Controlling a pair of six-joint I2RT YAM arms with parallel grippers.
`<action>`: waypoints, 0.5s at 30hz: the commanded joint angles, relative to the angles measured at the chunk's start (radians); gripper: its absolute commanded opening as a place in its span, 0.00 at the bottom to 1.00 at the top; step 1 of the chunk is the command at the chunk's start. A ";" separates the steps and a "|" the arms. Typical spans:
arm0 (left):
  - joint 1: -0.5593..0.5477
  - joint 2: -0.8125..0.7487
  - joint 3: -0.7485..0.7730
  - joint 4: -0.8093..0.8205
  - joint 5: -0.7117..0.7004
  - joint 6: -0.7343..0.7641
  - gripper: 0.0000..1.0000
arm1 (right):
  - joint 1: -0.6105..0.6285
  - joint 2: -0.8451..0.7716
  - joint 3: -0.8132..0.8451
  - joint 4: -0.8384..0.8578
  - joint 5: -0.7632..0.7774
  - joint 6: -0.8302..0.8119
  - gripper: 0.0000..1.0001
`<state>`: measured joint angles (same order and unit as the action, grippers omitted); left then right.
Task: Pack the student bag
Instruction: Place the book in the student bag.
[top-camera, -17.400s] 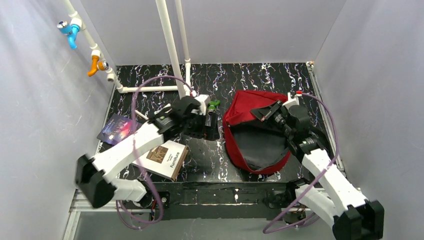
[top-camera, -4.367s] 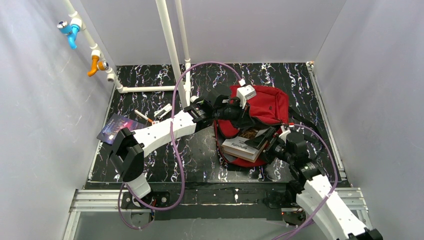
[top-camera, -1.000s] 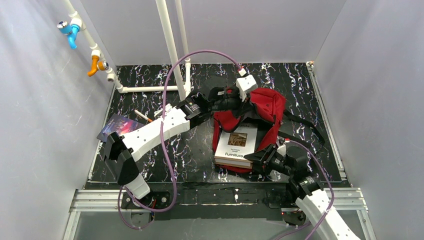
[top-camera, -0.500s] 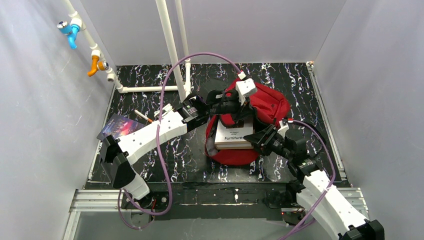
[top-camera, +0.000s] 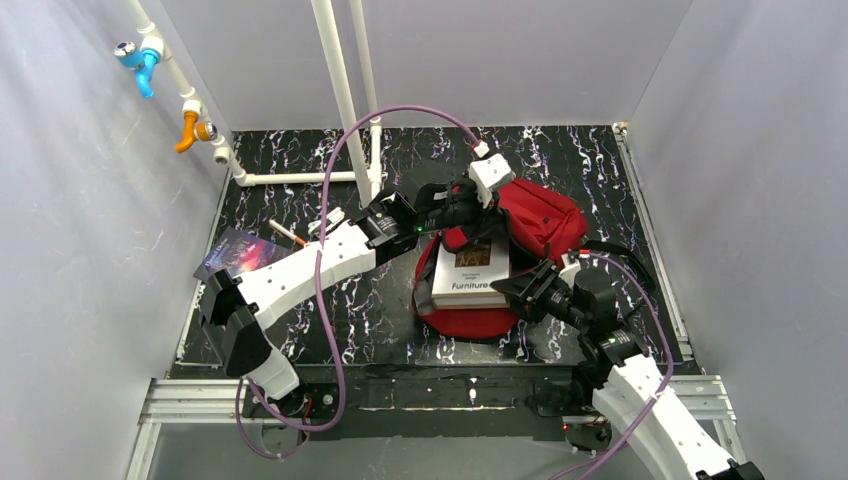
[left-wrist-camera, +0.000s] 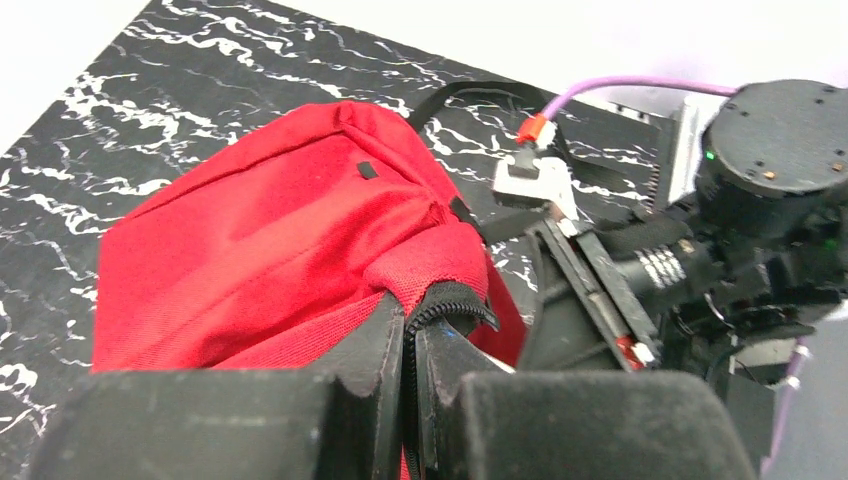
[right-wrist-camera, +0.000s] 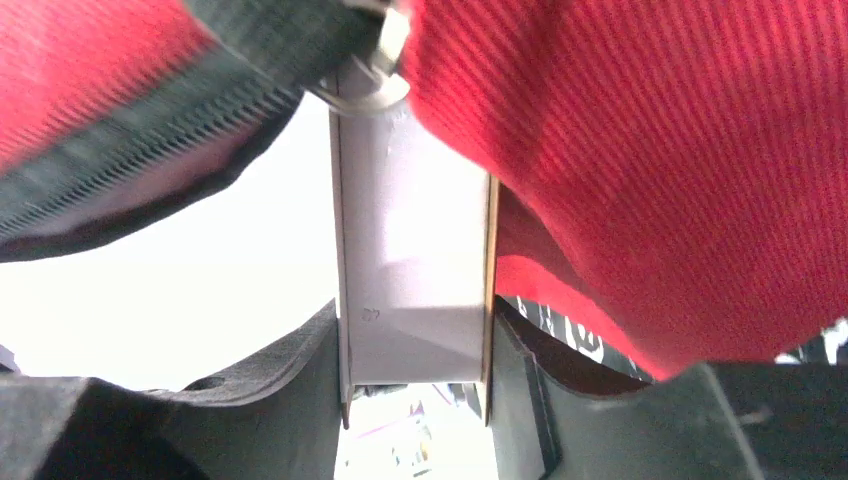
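The black marbled table (top-camera: 390, 320) carries everything. The student bag (top-camera: 540, 215) lies on its side between the two claws, and its opening is turned toward the right claw (right-wrist-camera: 415, 335). The left claw (left-wrist-camera: 410, 318) is pressed closed on the black zipper trim (left-wrist-camera: 452, 298) at the far rim of the bag. The red fabric spreads out just beyond its fingers.

The book (top-camera: 472, 272) lies partly in the opening. Its far end is under the left claw, and its near edge is clamped between the narrow jaws of the right claw. In the right wrist view the zipper lies directly above this edge.

The step in hand seems to be sliding the book inside. To do it well, I think the left claw should lift the rim up and away, so that the mouth is wide. The right claw should push the book flat along its length and let go only when most of it is covered. The zipper trim could catch on a corner.

Well apart from the left claw, on its outer side, lie a dark booklet (top-camera: 232, 255) and a pen (top-camera: 285, 232).
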<state>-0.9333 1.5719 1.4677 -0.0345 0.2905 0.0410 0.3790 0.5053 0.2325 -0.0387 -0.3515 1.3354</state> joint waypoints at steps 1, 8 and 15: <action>-0.004 0.001 0.052 0.076 -0.119 -0.008 0.00 | -0.006 -0.038 0.082 -0.295 -0.156 -0.056 0.01; -0.004 0.043 0.078 0.079 -0.126 -0.012 0.00 | -0.006 -0.279 0.062 -0.462 -0.205 0.035 0.01; -0.010 -0.004 0.049 0.069 -0.135 -0.078 0.00 | -0.006 -0.363 -0.021 -0.184 -0.098 0.257 0.01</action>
<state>-0.9348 1.6352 1.4971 -0.0013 0.1772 0.0097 0.3752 0.1581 0.2367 -0.4171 -0.5014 1.4509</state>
